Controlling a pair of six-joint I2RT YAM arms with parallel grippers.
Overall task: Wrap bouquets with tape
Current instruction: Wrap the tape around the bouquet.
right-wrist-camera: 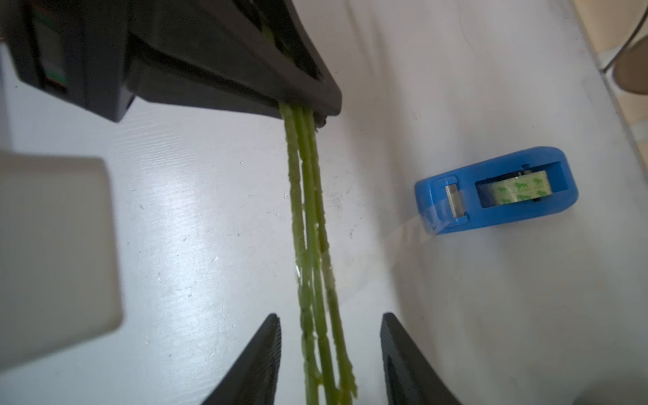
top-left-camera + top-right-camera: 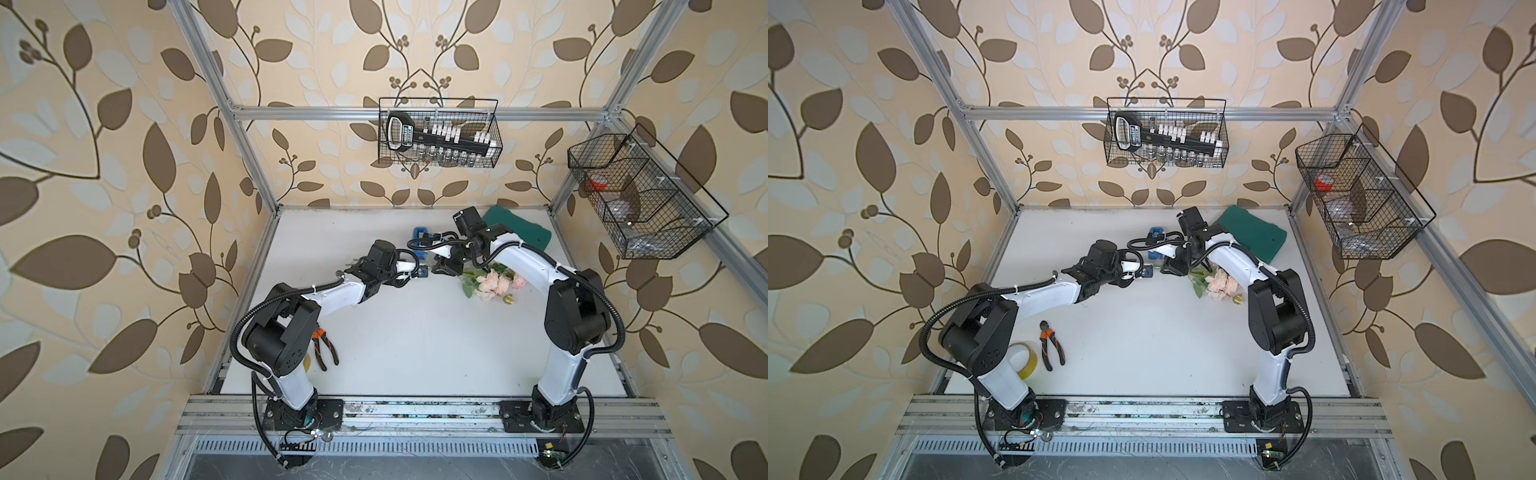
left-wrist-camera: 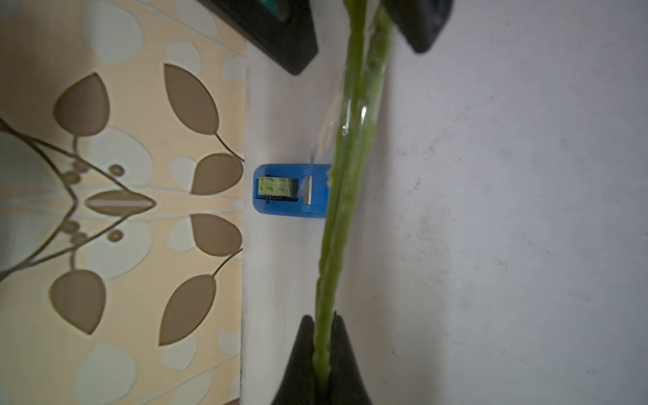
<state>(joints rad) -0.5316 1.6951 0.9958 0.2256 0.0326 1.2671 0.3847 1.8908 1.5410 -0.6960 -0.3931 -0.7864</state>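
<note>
Jaws on the left gripper (image 3: 323,336) are clamping right down on the green stems (image 3: 336,228) of the bouquet (image 2: 494,282), with the stems squeezed tight between them. Across the way, the right gripper (image 1: 329,321) is sitting with its jaws roughly half open, straddling those same stems further along. Daylight is showing on both sides, so nothing is being gripped there.

Three stems are running side by side through the air between the two grippers as one tight bundle. Pink and cream blooms (image 2: 1221,284) are trailing toward the right edge of the tabletop (image 2: 415,353), in its far half; whether they are touching the surface I cannot tell.

Now the blue tape dispenser (image 1: 508,214): it is standing on the tabletop just beside the far edge, about midway along it, near the stems but apart from them, its pale roll showing through the window. A clear strip of tape (image 3: 324,136) is stretching from the dispenser's cutter across to the stems and appears to be clinging to them.

A green pad (image 2: 1250,239) is lying in the far right corner. Pliers (image 2: 1045,332) and a yellowish tape ring (image 2: 1032,368) are lying near the left edge, well apart from the action.
</note>
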